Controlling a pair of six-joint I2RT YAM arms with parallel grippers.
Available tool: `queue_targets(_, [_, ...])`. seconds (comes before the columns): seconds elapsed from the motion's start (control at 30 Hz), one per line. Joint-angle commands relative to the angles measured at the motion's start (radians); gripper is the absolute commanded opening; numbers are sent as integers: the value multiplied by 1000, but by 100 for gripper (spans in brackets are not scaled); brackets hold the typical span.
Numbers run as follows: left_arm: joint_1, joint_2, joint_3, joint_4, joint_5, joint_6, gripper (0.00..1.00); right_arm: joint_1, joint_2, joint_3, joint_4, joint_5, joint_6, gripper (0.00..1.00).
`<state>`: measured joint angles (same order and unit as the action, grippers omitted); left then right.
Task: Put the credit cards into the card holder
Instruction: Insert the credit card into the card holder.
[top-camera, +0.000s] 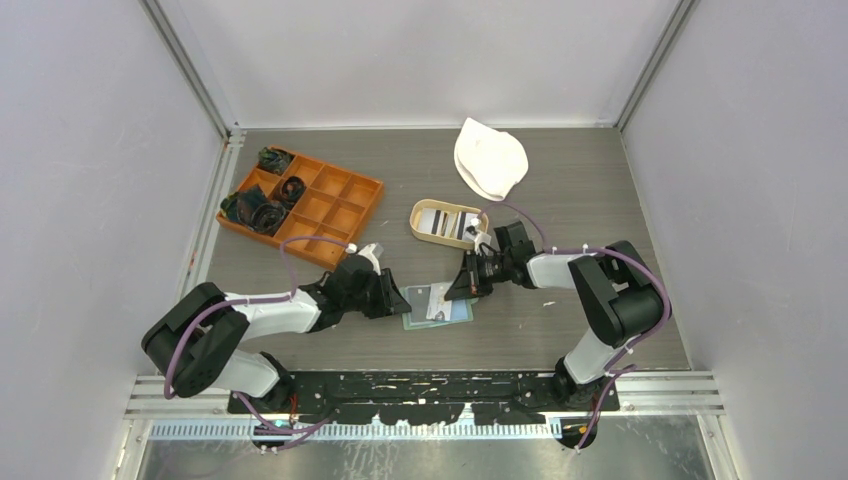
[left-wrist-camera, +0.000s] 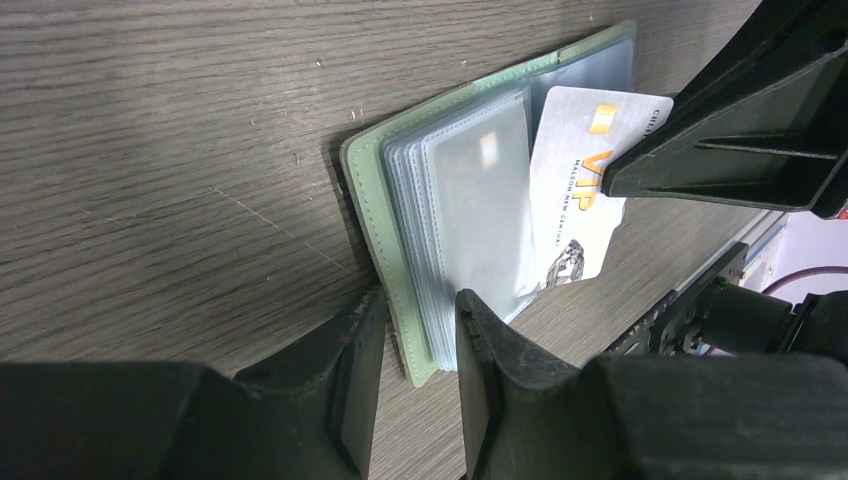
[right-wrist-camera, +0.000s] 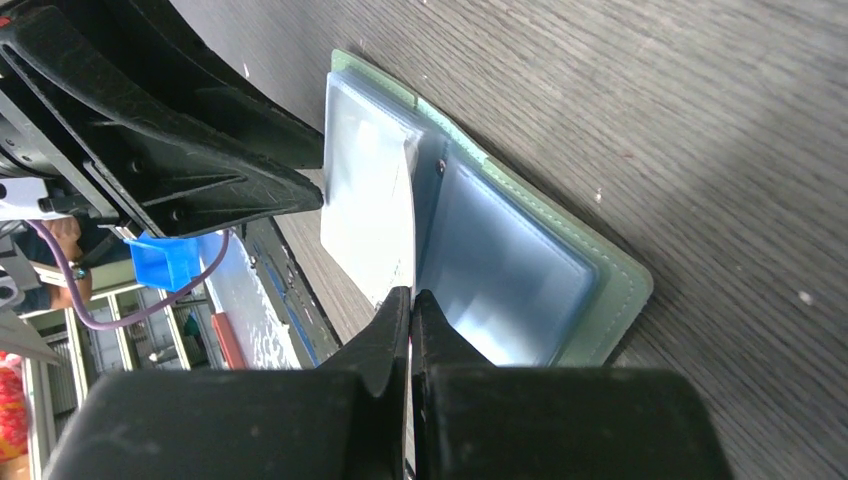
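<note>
The sage-green card holder (top-camera: 452, 313) (left-wrist-camera: 365, 190) (right-wrist-camera: 620, 290) lies open on the table, its clear sleeves fanned up. At its left edge my left gripper (top-camera: 398, 298) (left-wrist-camera: 420, 305) is part open around the cover and sleeve stack. A white credit card (top-camera: 437, 300) (left-wrist-camera: 575, 190) (right-wrist-camera: 370, 200) with gold "VIP" print stands on edge over the sleeves, my right gripper (top-camera: 462, 288) (right-wrist-camera: 410, 297) shut on it. The card's long edge meets the sleeves near the fold. Other credit cards (top-camera: 450, 222) lie in the tan tray.
The oval tan tray (top-camera: 418, 222) sits just behind the card holder. An orange compartment box (top-camera: 330, 205) with dark cord bundles (top-camera: 262, 212) stands at the back left. A white floppy object (top-camera: 490, 158) lies at the back centre.
</note>
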<state>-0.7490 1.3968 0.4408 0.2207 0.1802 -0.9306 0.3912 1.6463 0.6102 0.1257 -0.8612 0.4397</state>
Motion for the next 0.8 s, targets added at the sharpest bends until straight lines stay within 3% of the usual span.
queue_targets(0.0, [6,20,-10,-80,-6,38,34,7,-18,-7,-35,68,-13,1])
queue_targets(0.77, [7,40,-2,-66,11,35,34,52,38,4,-19,72,81,1])
